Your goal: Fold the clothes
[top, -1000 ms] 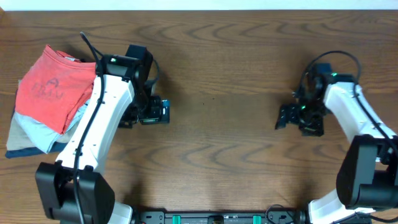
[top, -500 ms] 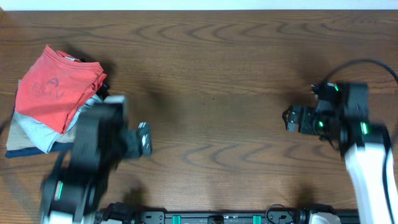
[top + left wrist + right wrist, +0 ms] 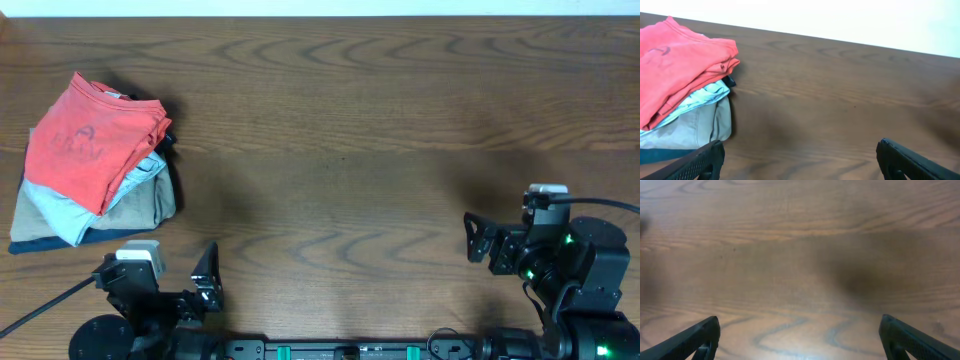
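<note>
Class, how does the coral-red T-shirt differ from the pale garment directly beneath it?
The coral-red T-shirt lies on top, fully visible; the pale blue-grey garment sits under it, mostly covered. The T-shirt bears faint markings; the pale garment looks plain. Both are folded and stacked together.

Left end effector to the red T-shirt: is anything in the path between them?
No obstacle visible. Only bare table and the edges of the grey and light-blue garments lie between the open left end effector and the red T-shirt, which sits folded on top of a stack of other garments at the table's left.
</note>
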